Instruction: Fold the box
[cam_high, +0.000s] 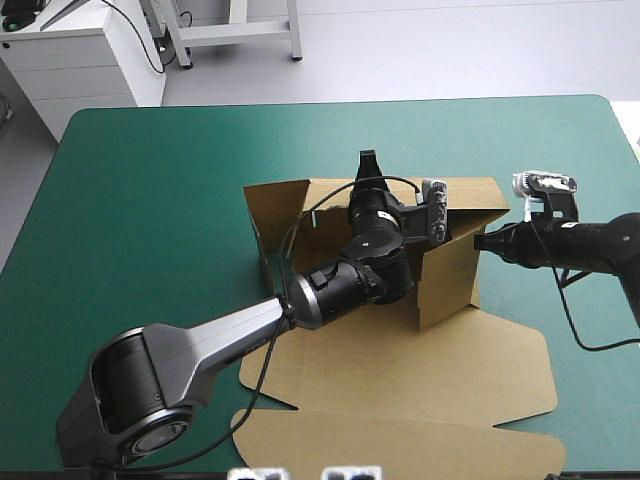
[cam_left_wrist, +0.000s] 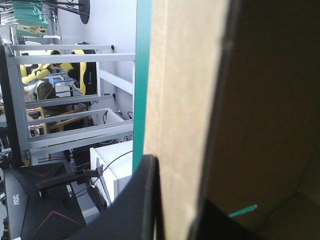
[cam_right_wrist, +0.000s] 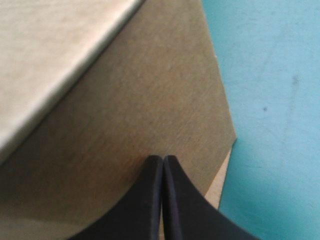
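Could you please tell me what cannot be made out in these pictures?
High view: the left arm hides much of the floor of the box.
Left wrist view: the wall in the left gripper hides the right gripper.
Right wrist view: whether the right gripper touches the box is unclear, too close.

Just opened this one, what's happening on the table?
Two robot arms are folding a brown box on the teal-green table. The left gripper reaches inside and pinches the far wall. The right gripper, fingers shut, has its tip at the right wall from outside. The walls are up; the lid lies flat.
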